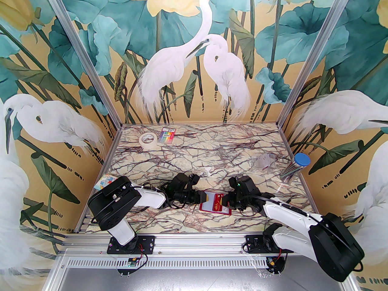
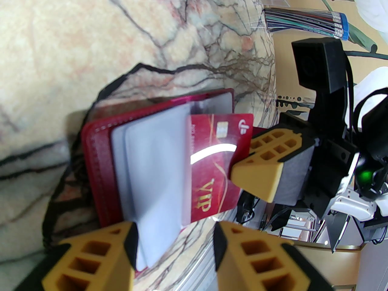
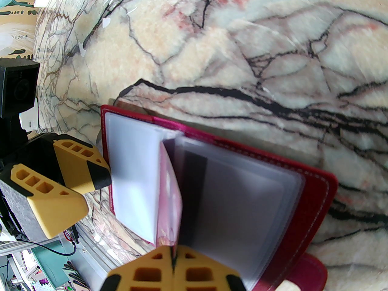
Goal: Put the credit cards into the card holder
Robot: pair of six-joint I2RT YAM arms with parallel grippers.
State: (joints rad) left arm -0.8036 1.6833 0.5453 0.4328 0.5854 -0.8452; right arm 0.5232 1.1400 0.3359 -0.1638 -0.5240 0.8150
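Red card (image 2: 212,174) pinched by right tool (image 3: 173,255) — partly inside card holder (image 3: 315,192); left tool (image 2: 175,236) spread.

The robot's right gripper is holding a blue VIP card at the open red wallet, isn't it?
Not quite. The VIP card is red, not blue, as the left wrist view shows. The rest is right: the right gripper is holding it at the open red wallet.
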